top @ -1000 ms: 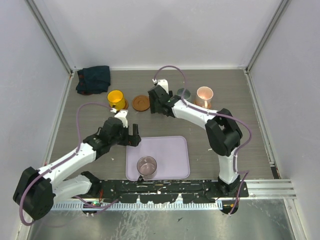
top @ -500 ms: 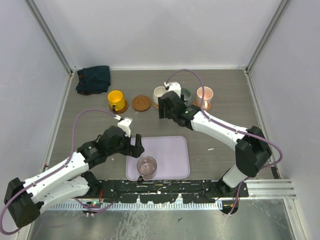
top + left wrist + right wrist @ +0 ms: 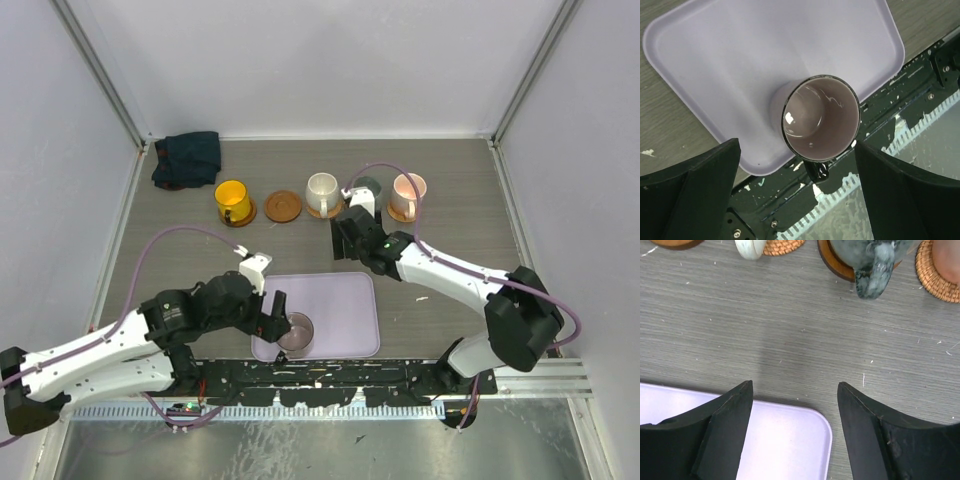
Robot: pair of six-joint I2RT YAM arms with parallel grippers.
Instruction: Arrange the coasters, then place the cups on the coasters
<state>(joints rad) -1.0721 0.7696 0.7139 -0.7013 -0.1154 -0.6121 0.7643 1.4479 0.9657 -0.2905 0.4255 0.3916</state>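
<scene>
Change: the right gripper (image 3: 794, 389) is now off the cream cup (image 3: 322, 190) and back toward the tray (image 3: 345, 300); a second ago it covered that cup. The cup now stands alone on its coaster, so that placement looks done. Its jaws are apart, nothing between them, over bare desk (image 3: 790, 330).

Left gripper (image 3: 274, 316) has risen and shifted slightly forward from the tray's back-left corner. It now hangs over the mauve cup (image 3: 822, 117), jaws wide on either side, not touching as far as the wrist view shows.

Meaning: four cups sit in the back row. Yellow, cream and pink cup (image 3: 408, 189) are clearly on coasters, as is the grey-green cup (image 3: 367, 186) per the right wrist view. One bare coaster (image 3: 283, 206) remains between yellow and cream. Mauve is the last cup, likely next pick.

Mauve cup: upright near the tray's front edge, empty, glossy inside, dark rim, small dark handle pointing at the arm bases. Purple-grey walls, round mouth.
</scene>
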